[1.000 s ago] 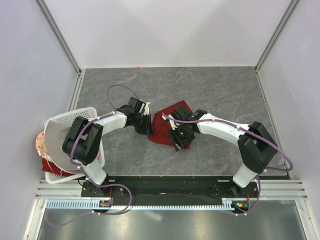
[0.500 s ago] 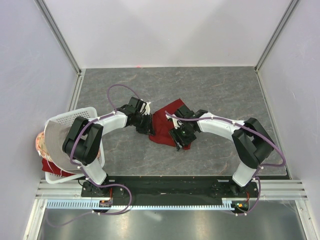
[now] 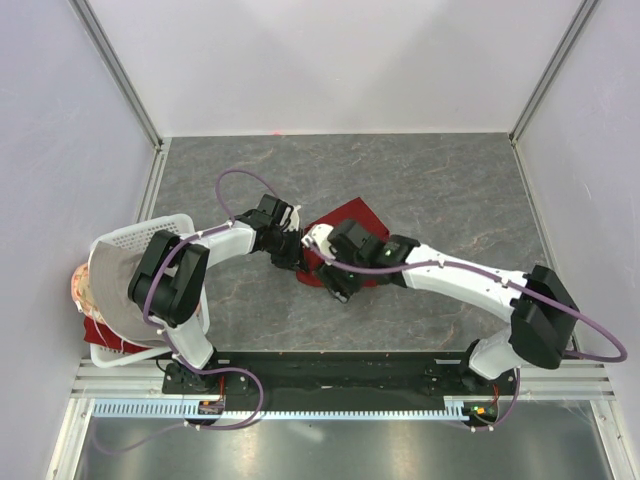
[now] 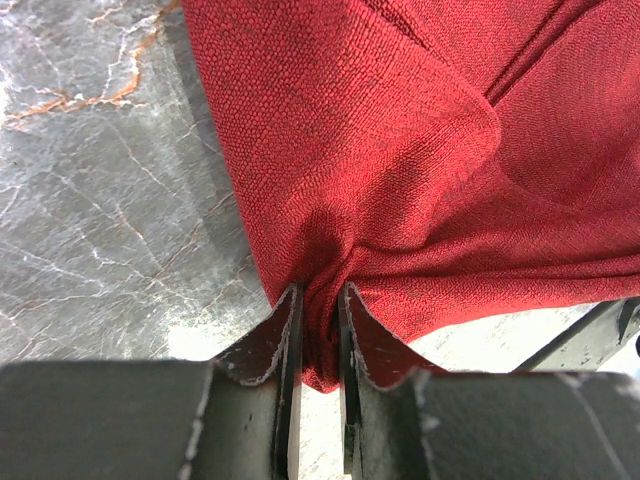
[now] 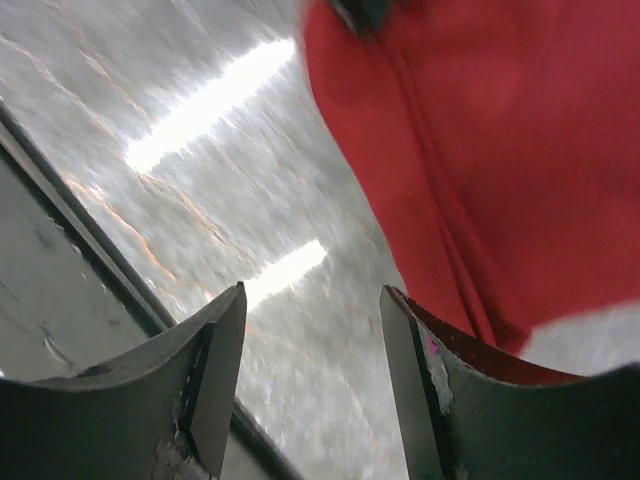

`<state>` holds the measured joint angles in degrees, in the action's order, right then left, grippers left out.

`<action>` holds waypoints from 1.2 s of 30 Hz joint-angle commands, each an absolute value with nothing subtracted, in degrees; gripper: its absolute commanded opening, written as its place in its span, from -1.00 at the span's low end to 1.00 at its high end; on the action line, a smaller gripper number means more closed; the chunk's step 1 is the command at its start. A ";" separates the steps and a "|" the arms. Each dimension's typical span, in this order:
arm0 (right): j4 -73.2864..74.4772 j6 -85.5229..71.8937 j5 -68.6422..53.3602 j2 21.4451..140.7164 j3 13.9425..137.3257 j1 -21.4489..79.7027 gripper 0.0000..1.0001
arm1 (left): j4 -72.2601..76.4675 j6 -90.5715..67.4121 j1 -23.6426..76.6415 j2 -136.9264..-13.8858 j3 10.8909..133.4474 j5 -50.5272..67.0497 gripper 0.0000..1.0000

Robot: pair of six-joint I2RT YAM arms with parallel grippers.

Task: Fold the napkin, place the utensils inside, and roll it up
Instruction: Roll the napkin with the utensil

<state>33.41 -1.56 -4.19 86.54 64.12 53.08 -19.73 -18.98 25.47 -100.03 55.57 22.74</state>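
Pinching a bunched fold at the left edge of the napkin (image 4: 400,150), the left gripper (image 4: 318,300) is clamping nearly together. Only its wrist view is showing this, since overhead the arms are covering it. The right gripper (image 5: 310,310) is hanging with jaws apart, gripping nothing, by the napkin's edge on the mid-table (image 3: 450,180).

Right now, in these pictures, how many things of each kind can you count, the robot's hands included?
dark red napkin: 1
grey-beige cloth: 1
white basket: 1
hands: 2, left hand pinching the napkin, right hand open
utensils: 0 in view
red item at the basket's near end: too hidden, not counted
Total: 5
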 commanded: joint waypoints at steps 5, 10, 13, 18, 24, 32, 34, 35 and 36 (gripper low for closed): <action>10.22 8.60 13.25 87.00 54.41 61.96 0.31 | -25.31 -16.26 25.58 -102.48 55.55 17.40 -0.96; 6.24 14.75 18.10 90.08 52.91 65.56 0.32 | -25.75 -16.17 25.58 -102.74 55.90 17.40 -0.96; 5.10 16.43 18.54 91.84 52.82 66.01 0.31 | -25.84 -16.08 25.58 -102.66 55.90 17.31 -0.96; 4.75 18.01 21.52 95.36 53.26 66.09 0.31 | -25.84 -15.91 25.58 -102.83 56.07 17.40 -0.96; 3.61 19.51 24.87 97.73 53.00 65.92 0.31 | -25.84 -15.73 25.58 -102.92 56.34 17.67 -0.96; 3.60 19.60 25.31 100.10 53.26 63.99 0.31 | -25.84 -15.29 25.66 -102.83 56.42 18.28 -0.96; 3.52 19.77 25.40 100.19 53.26 63.55 0.30 | -25.93 -15.12 25.84 -102.92 56.60 18.46 -0.96; 3.43 19.95 25.49 99.93 53.26 63.54 0.30 | -25.84 -15.03 25.93 -103.01 56.60 18.54 -0.96; 3.25 20.21 25.58 99.76 53.17 63.46 0.30 | -25.93 -14.86 25.93 -103.18 56.60 18.54 -0.96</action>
